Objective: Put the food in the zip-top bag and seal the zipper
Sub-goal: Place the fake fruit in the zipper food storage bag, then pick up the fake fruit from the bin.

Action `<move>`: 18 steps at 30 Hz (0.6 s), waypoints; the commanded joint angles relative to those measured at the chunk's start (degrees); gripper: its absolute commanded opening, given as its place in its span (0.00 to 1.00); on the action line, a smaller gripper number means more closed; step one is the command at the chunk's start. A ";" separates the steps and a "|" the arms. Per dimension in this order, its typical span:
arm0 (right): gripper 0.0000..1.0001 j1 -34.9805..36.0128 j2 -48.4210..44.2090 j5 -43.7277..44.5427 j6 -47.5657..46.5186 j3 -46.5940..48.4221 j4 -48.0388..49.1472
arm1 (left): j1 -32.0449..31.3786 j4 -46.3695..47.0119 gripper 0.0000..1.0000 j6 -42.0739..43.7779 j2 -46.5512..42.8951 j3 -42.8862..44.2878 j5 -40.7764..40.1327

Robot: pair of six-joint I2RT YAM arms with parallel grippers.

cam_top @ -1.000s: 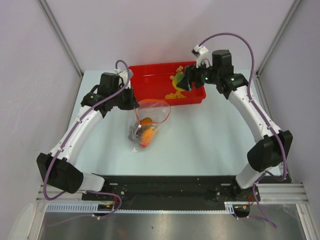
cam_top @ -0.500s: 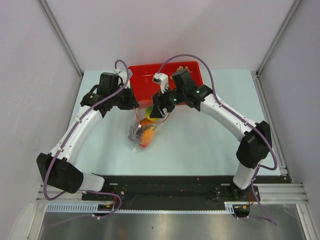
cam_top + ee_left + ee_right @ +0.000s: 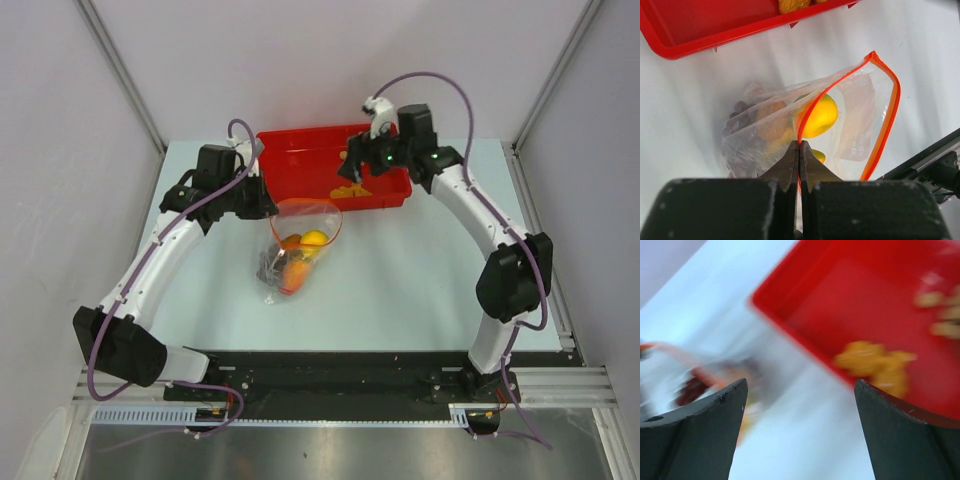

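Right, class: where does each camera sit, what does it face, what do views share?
Top external: above and behind, looking down at the table; both arms show.
Left wrist: on the left arm, faces the zip-top bag; left gripper pinches its zipper.
Right wrist: on the right arm, blurred, faces the red tray; open right gripper shows.
All share the red tray.

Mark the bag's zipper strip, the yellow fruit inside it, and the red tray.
zipper strip (image 3: 874, 56), left wrist view, top corner of the strip.
yellow fruit (image 3: 820, 116), left wrist view, middle of its skin.
red tray (image 3: 300, 165), top external view, bare floor.
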 commanded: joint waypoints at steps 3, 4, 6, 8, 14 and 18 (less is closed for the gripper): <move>0.94 -9.47 7.84 13.59 -20.27 1.46 13.89 | 0.69 2.05 0.00 -1.46 -2.39 1.15 1.46; 0.95 -10.26 9.36 15.20 -23.77 2.42 14.51 | 0.69 2.23 0.00 -1.55 -2.47 0.98 1.55; 0.95 -10.97 12.26 17.58 -30.91 2.43 18.02 | 0.69 2.41 0.00 -1.63 -2.56 0.54 1.55; 0.91 -11.76 15.69 17.85 -33.11 2.69 21.62 | 0.86 2.58 0.00 -1.72 -2.56 0.36 1.64; 0.84 -10.71 25.43 18.99 -38.66 9.35 23.74 | 1.13 2.67 0.00 -1.81 -2.21 0.10 1.90; 0.83 -10.09 32.03 21.45 -38.66 16.38 25.42 | 1.30 2.58 0.00 -1.81 -2.47 -0.43 1.99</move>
